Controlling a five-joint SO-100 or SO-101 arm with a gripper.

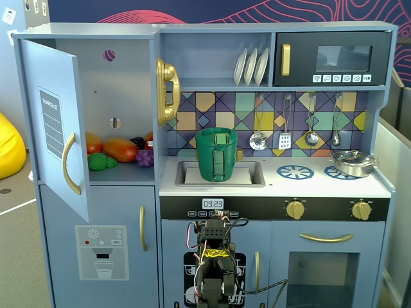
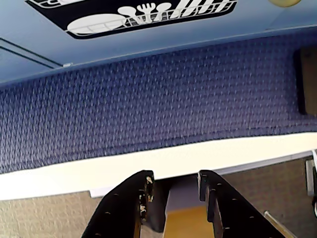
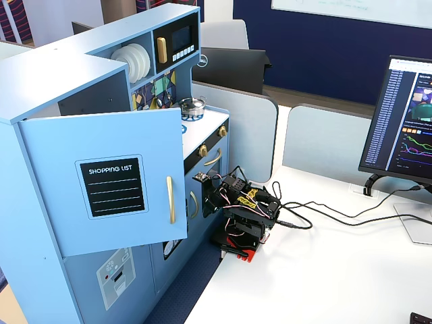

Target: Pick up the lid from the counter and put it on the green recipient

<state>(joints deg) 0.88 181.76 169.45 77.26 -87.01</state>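
The green recipient (image 1: 217,157) stands upright in the sink (image 1: 252,173) of the toy kitchen, its side strap handle facing the fixed view from the front. The lid (image 1: 223,136) lies in the pot's rimmed top, with only its raised strap showing. The arm (image 1: 215,256) is folded low in front of the kitchen's lower doors, far below the pot. It also shows in the fixed view from the side (image 3: 244,212). In the wrist view my gripper (image 2: 174,181) points down past the white table edge (image 2: 99,171). Its jaws stand apart with nothing between them.
A silver pot (image 1: 352,162) sits on the right burner, beside a blue burner ring (image 1: 295,171). The fridge door (image 1: 58,147) hangs open, with toy food (image 1: 119,151) inside. A monitor (image 3: 408,128) and cables (image 3: 324,216) are on the white table. Blue carpet (image 2: 148,109) lies below.
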